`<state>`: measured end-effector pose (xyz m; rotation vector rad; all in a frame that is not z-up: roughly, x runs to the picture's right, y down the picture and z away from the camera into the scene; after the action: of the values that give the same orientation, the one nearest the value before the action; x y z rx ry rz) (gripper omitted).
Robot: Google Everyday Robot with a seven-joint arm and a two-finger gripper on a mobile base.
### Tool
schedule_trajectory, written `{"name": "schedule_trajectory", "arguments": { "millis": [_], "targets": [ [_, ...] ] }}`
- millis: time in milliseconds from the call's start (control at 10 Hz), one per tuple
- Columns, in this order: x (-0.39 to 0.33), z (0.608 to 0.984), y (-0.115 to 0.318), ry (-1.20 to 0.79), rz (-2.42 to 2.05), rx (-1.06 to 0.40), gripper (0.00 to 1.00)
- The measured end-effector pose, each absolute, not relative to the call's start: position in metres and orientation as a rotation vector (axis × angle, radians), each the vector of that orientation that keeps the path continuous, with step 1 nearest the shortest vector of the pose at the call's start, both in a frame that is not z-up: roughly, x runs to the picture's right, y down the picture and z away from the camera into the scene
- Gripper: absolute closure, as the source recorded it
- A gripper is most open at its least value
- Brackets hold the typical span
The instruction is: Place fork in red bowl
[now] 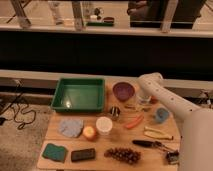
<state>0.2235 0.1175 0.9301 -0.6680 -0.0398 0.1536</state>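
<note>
My white arm reaches in from the right, and the gripper hangs low over the table just right of the purple bowl. A thin pale utensil, the fork, lies on the table just left of and below the gripper; I cannot tell whether they touch. The red bowl shows only as a reddish sliver behind the arm, right of the gripper. The rest of it is hidden.
A green tray sits at the back left. An orange carrot, white cup, small dark can, blue object, yellowish utensil, black-handled utensil, grapes, an orange fruit, a cloth and a sponge lie on the table.
</note>
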Motion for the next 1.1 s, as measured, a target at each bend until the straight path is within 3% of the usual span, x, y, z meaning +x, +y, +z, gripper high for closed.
{"name": "schedule_trajectory", "arguments": {
  "millis": [1100],
  "targets": [
    [0.2229, 0.9275, 0.1180, -0.034, 0.138, -0.658, 1.00]
  ]
}}
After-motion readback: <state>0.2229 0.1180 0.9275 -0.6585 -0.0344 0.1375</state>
